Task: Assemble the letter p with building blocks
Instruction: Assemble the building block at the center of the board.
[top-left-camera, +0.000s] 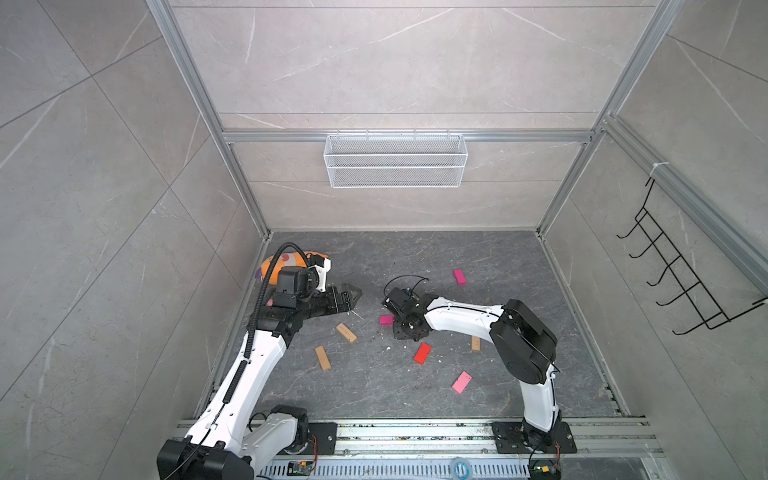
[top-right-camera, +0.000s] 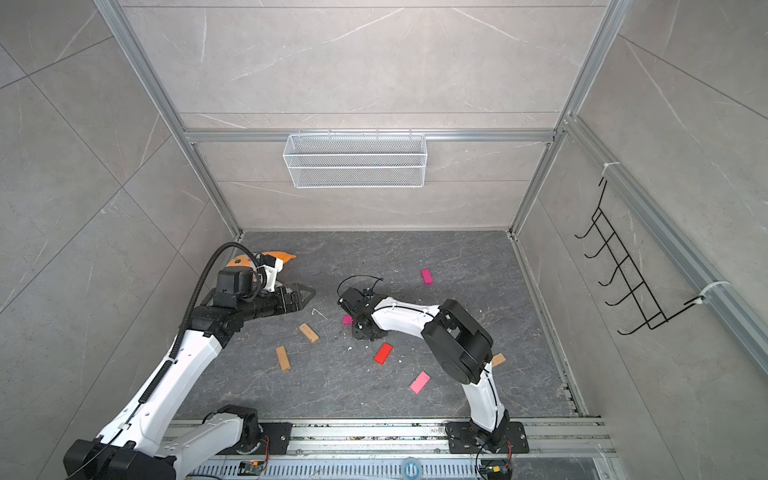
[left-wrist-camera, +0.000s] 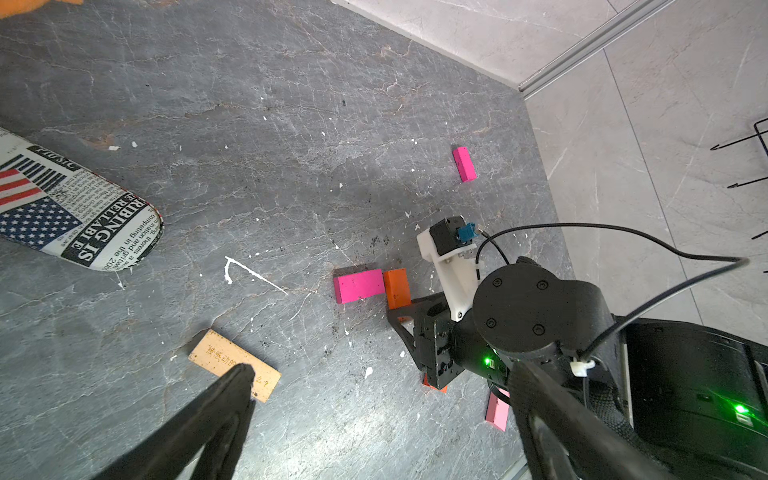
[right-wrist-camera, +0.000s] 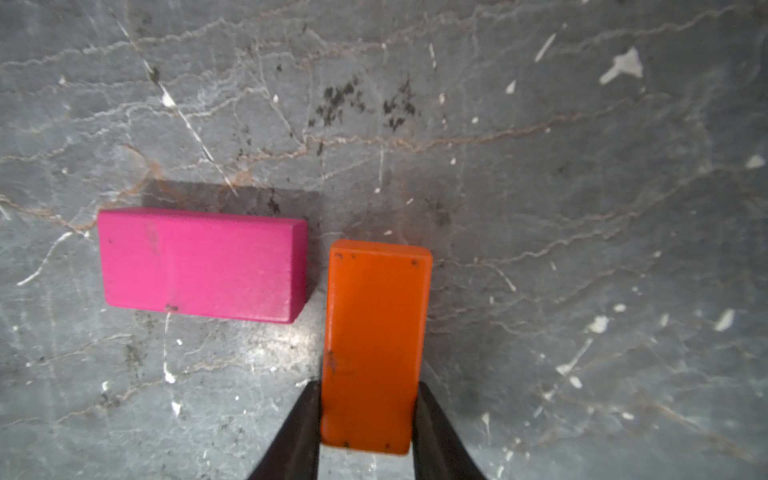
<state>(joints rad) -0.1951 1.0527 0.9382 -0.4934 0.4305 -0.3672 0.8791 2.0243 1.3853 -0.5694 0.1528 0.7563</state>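
Orange brick (right-wrist-camera: 376, 345) lies flat on the counter (right-wrist-camera: 582, 208), square to the magenta brick (right-wrist-camera: 199, 264), with a slim gap at that brick's end. The right tool (right-wrist-camera: 368, 388) pinches its long sides. The left tool (top-left-camera: 351, 297) hangs wide open beyond the magenta brick's opposite end. Best slide it flush before releasing, without twisting.

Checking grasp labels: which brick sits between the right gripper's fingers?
The orange brick, next to the magenta brick; the right gripper straddles only it, while the others lie scattered elsewhere.

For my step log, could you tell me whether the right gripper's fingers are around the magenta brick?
No, the right gripper flanks the orange brick with its fingers; the magenta brick lies beside it.
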